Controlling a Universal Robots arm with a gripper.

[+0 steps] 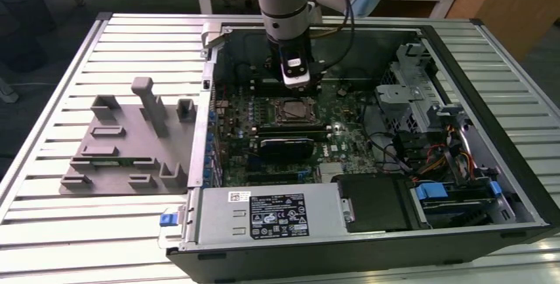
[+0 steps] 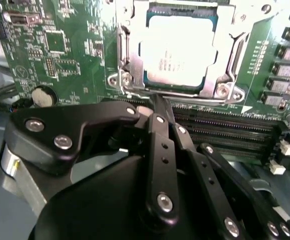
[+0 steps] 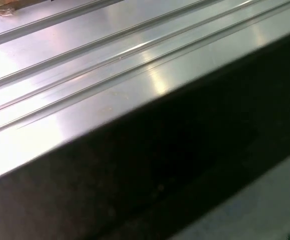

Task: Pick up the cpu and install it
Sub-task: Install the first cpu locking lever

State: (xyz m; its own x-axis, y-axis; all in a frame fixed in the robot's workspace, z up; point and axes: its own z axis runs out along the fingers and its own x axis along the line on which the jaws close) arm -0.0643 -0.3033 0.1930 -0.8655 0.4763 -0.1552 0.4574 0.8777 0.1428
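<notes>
The cpu (image 1: pixel 293 110) lies flat in the motherboard socket inside the open computer case, its silvery top plate facing up. In the second wrist view the cpu (image 2: pixel 180 52) sits inside the socket's metal frame (image 2: pixel 127 75), with nothing touching it. My gripper (image 1: pixel 296 86) hangs just above and behind the socket in the exterior view. Its black fingers (image 2: pixel 157 120) come together at the gripper's tip (image 2: pixel 157 102), shut with nothing between them, just short of the socket's near edge.
A grey plastic holder tray (image 1: pixel 122 143) stands on the ribbed metal table at the exterior view's left. Inside the case (image 1: pixel 525 185) are a black block (image 1: pixel 284 145) below the socket, memory slots (image 2: pixel 225 132), a power supply (image 1: pixel 262 215) and cables (image 1: pixel 437 159). The first wrist view shows table ribs (image 3: pixel 109 55).
</notes>
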